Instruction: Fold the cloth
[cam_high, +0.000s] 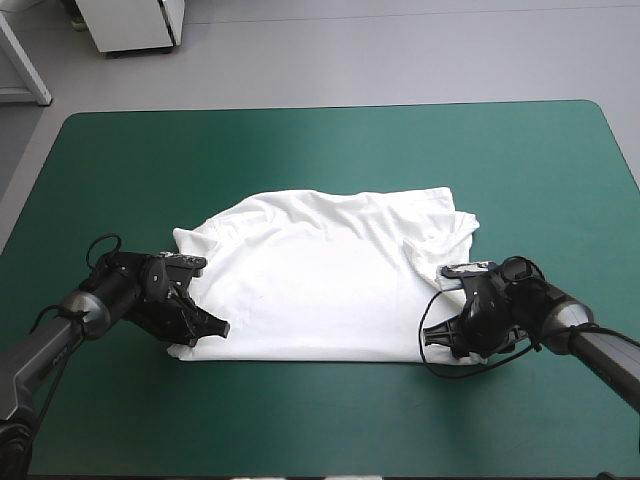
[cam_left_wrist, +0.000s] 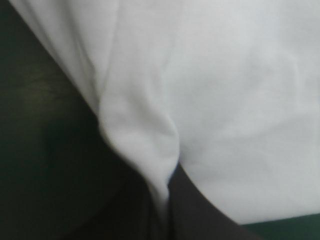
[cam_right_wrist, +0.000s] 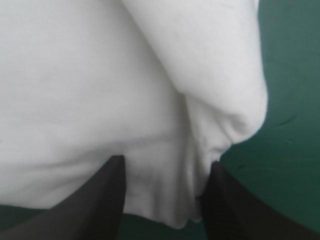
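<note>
The white T-shirt (cam_high: 330, 280) lies flat on the teal-green cover (cam_high: 330, 150), a broad patch with both sleeves toward its far side. My left gripper (cam_high: 205, 330) is low at the shirt's near-left corner. In the left wrist view this gripper (cam_left_wrist: 162, 182) is all but shut, with a ridge of the T-shirt (cam_left_wrist: 225, 100) pinched between its black fingers (cam_left_wrist: 200, 210). My right gripper (cam_high: 435, 335) is at the near-right corner. Its fingers (cam_right_wrist: 112, 190) stand apart in the right wrist view, this gripper (cam_right_wrist: 167, 162) straddling the hem of the T-shirt (cam_right_wrist: 75, 90).
Teal-green cover shows on all sides of the shirt, widest to the left and right. A strip of it (cam_high: 320, 410) runs between the shirt's near hem and the table's near edge.
</note>
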